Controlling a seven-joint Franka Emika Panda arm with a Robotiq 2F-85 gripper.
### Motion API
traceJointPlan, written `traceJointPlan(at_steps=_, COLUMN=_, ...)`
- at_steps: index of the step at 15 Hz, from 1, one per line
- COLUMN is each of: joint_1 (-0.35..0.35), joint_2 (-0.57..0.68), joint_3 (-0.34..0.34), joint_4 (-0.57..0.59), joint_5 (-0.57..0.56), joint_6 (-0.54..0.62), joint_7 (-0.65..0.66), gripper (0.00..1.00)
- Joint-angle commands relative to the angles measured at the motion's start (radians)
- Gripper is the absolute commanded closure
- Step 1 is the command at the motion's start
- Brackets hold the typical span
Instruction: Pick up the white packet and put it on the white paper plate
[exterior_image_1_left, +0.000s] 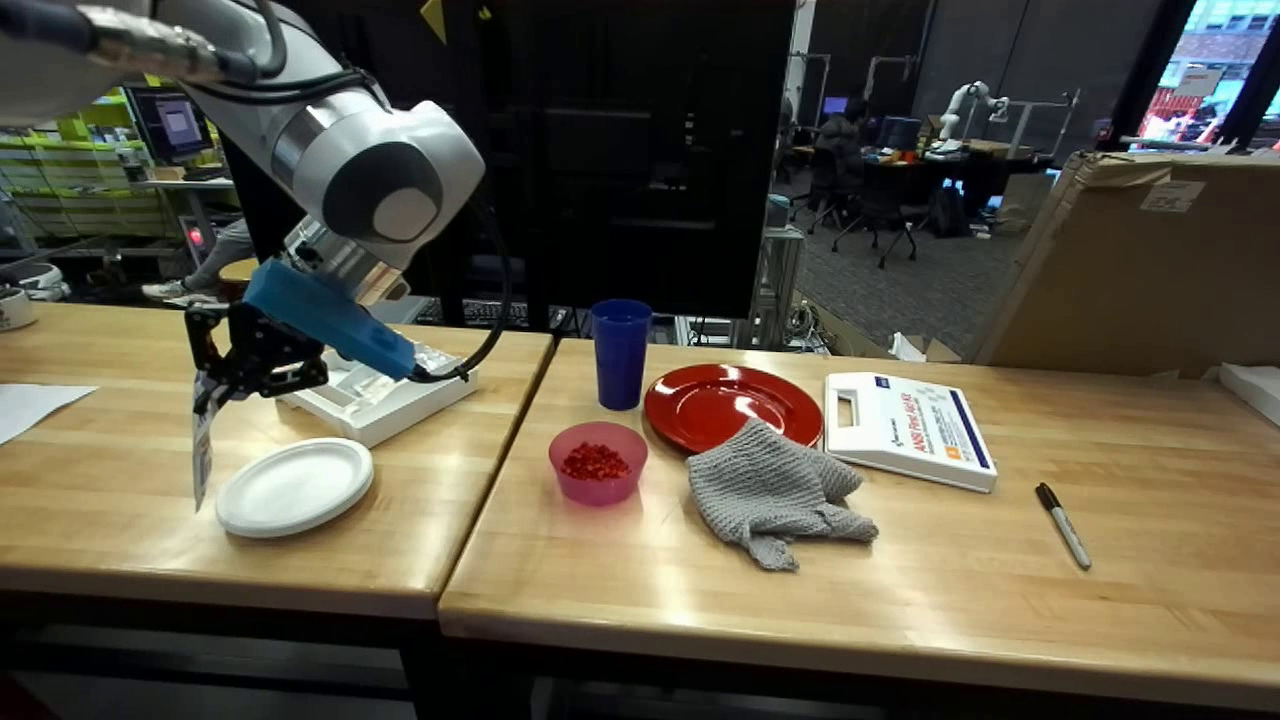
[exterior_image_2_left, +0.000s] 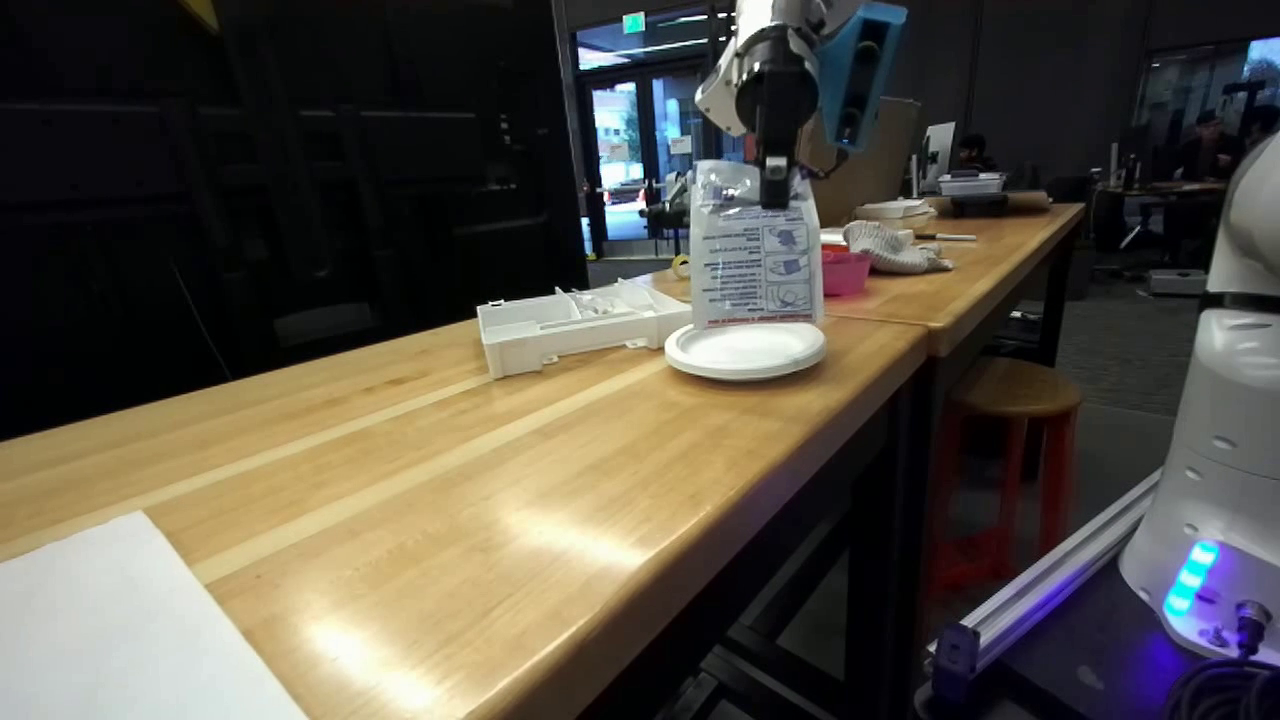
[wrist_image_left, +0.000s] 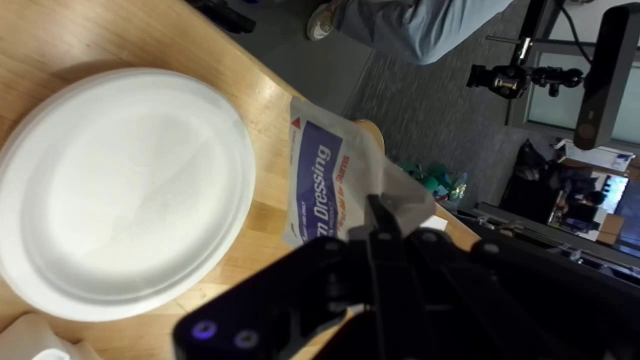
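The white packet with a purple band and printed text hangs upright from my gripper; it shows in the wrist view (wrist_image_left: 320, 175) and in both exterior views (exterior_image_1_left: 203, 450) (exterior_image_2_left: 750, 265). My gripper (exterior_image_1_left: 208, 383) is shut on the packet's top edge; its fingers also show in the wrist view (wrist_image_left: 377, 212) and in an exterior view (exterior_image_2_left: 775, 185). The white paper plate (exterior_image_1_left: 295, 488) lies on the table, also seen in the wrist view (wrist_image_left: 125, 185) and in an exterior view (exterior_image_2_left: 745, 352). The packet hangs beside the plate's rim in the wrist view, apart from it.
A white open tray (exterior_image_1_left: 385, 400) stands behind the plate. A pink bowl (exterior_image_1_left: 598, 472), blue cup (exterior_image_1_left: 621, 355), red plate (exterior_image_1_left: 735, 405), grey cloth (exterior_image_1_left: 775, 495), first aid case (exterior_image_1_left: 908, 430) and marker (exterior_image_1_left: 1063, 525) are on the adjoining table. A white paper sheet (exterior_image_2_left: 130, 630) lies nearby.
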Motion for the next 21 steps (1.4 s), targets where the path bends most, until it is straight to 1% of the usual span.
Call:
traceJointPlan(at_steps=1, joint_1=-0.026, joint_2=-0.041, joint_3=0.008, joint_4=-0.040, joint_5=0.031, joint_6=-0.011, joint_7=-0.009, gripper=1.00)
traceJointPlan(at_steps=10, joint_1=-0.022, joint_2=-0.037, joint_3=0.037, joint_4=-0.057, joint_5=0.023, joint_6=0.067, joint_7=-0.054, gripper=1.00)
traceJointPlan(at_steps=21, joint_1=-0.016, joint_2=-0.026, joint_3=0.059, joint_4=-0.047, joint_5=-0.042, joint_6=0.123, joint_7=-0.101, gripper=1.00)
